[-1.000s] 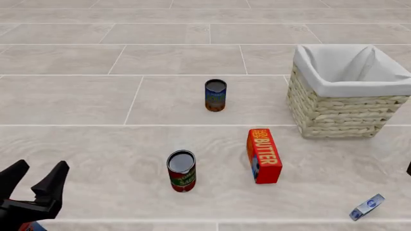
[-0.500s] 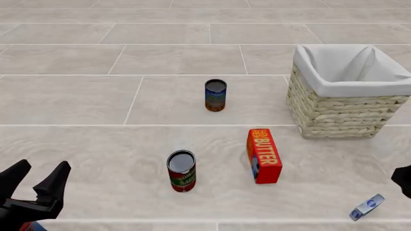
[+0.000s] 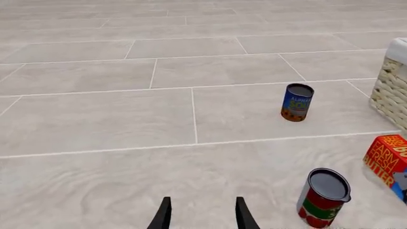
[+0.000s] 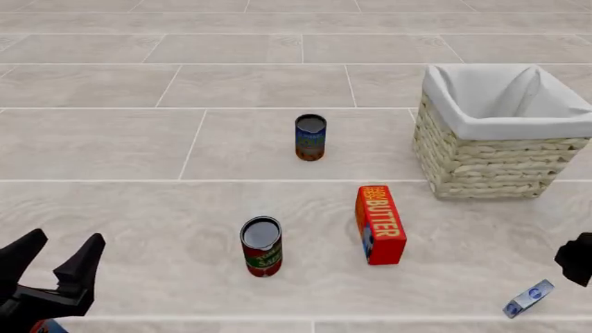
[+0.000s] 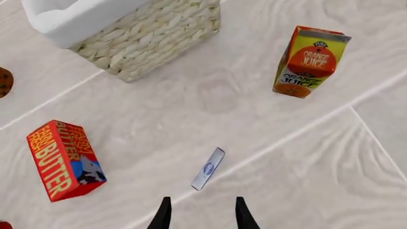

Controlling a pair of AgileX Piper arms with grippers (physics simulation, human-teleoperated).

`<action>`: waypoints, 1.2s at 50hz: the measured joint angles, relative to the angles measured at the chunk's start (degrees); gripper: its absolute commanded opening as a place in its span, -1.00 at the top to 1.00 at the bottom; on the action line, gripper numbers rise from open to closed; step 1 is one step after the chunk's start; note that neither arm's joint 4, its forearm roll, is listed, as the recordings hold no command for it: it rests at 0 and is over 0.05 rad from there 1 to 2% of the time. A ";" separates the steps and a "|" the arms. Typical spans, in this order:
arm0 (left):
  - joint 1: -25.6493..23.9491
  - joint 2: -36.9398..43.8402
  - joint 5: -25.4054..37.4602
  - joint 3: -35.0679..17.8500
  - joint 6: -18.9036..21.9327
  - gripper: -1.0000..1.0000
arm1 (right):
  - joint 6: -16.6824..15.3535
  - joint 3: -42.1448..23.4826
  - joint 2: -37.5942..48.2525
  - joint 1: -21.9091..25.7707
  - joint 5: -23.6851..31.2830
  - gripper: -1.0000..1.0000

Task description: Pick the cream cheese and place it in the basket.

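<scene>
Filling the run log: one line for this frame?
phase: approach | right gripper: open, above small flat silvery-white cream cheese box | left gripper: open, idle | woven straw basket: no cream cheese visible

Right gripper (image 4: 578, 259) cut off at front view's right edge, only a dark stub showing ahead of the cream cheese (image 4: 529, 298). Basket (image 5: 121, 28) cropped ahead of right gripper. Butter box (image 3: 389, 159) half cropped only in left wrist view. Can labels too small to read.
</scene>
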 measured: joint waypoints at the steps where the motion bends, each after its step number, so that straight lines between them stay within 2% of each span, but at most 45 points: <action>1: 0.00 0.05 -0.04 0.01 0.00 -1.00 | -0.06 0.38 0.23 -0.14 -0.50 -1.00; 27: -0.10 1.94 -1.42 0.06 0.23 -1.00 | -0.16 9.61 7.20 -1.25 -13.73 -1.00; 41: -0.17 2.32 -1.60 0.04 0.33 -1.00 | 1.30 14.90 11.07 -0.49 -21.32 -1.00; 60: -0.11 3.12 -2.07 -0.02 0.41 -1.00 | 2.74 18.49 15.56 0.67 -28.12 -1.00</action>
